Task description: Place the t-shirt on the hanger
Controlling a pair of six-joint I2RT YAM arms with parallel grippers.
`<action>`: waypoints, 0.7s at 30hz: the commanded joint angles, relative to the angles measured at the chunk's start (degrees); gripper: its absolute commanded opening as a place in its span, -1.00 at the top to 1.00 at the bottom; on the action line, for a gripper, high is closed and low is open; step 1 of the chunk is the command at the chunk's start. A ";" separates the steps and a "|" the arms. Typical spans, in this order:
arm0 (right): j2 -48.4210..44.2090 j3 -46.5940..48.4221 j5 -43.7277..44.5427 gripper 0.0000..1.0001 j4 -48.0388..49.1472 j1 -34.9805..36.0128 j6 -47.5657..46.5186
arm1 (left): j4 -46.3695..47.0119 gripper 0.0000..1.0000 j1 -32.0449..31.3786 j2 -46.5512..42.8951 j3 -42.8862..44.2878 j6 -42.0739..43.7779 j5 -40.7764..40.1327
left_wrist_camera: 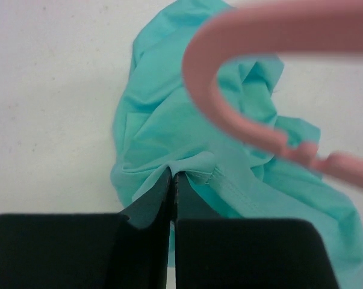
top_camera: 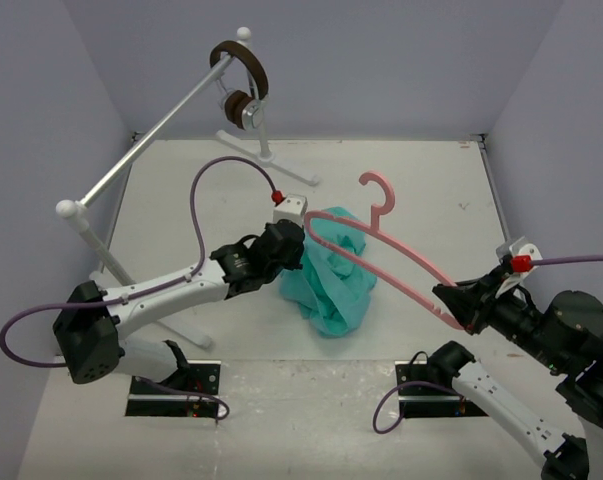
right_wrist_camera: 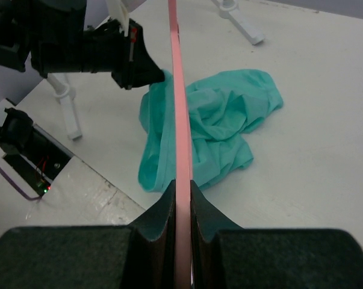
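Observation:
The teal-green t-shirt (top_camera: 333, 278) lies crumpled in the middle of the table; it also shows in the left wrist view (left_wrist_camera: 163, 126) and the right wrist view (right_wrist_camera: 220, 126). My left gripper (top_camera: 299, 240) is shut on a fold of the shirt's upper left edge (left_wrist_camera: 172, 171) and lifts it. My right gripper (top_camera: 447, 298) is shut on one end of the pink hanger (top_camera: 401, 262), held above the table. Its far end reaches over the shirt beside the left gripper, and its hook (top_camera: 378, 190) points to the back. The hanger also shows in both wrist views (left_wrist_camera: 229, 108) (right_wrist_camera: 181, 120).
A white rail stand (top_camera: 141, 140) runs from back centre to the left, with brown headphones (top_camera: 243, 82) hung on its far end. Its feet (top_camera: 266, 155) stand at the back and by the left arm. Purple walls close in three sides.

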 commanded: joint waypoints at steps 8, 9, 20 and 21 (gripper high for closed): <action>-0.45 0.59 -4.06 1.00 -4.53 0.04 -0.41 | 3.08 1.00 4.18 7.03 8.84 1.58 6.31; -0.45 0.41 -3.69 1.00 -4.62 0.04 -0.25 | 3.05 1.00 4.26 7.21 9.19 1.58 6.32; -0.24 -3.95 -5.80 1.00 -1.45 0.04 2.80 | 1.33 1.00 6.21 6.67 11.65 1.58 7.62; -0.19 -5.20 -3.23 1.00 -0.19 0.04 3.51 | 0.92 1.00 6.21 6.16 11.81 1.58 7.97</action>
